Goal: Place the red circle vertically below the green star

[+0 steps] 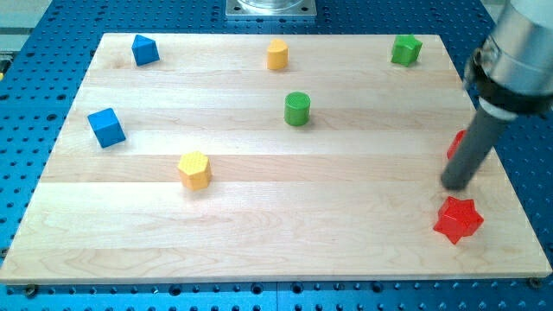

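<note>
You've no jaws here, only my tip (454, 184), which sits against the half-hidden red circle (455, 144) at the surface's (259, 233) right edge, below and right of the green star (405, 49), so I judge leftward nudging remains.

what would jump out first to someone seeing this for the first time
The big grey arm with its dark rod at the view's right edge grabs the eye; my tip sits just above the red star and partly hides another red block behind the rod. The rest is a pale wooden board dotted with bright blocks, such as the green cylinder near the middle and the green star at the top right.
</note>
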Robot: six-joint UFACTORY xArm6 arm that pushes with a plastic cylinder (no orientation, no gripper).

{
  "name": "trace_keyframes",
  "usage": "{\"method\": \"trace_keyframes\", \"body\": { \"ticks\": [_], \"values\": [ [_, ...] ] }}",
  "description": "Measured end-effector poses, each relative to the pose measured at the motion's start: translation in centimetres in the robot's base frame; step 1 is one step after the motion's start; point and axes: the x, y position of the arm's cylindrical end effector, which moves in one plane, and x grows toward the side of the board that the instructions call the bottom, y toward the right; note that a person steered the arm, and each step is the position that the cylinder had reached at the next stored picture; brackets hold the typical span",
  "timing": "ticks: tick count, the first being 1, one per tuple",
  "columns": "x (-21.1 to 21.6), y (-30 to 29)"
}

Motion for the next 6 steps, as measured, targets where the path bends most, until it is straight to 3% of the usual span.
{"method": "trace_keyframes", "body": {
  "ticks": [1,2,3,4,6],
  "values": [
    [-3.3,4.3],
    [-8.7,3.2],
    [-8.4,4.9],
    [-4.6,4.6],
    [-6.3,0.9]
  ]
}}
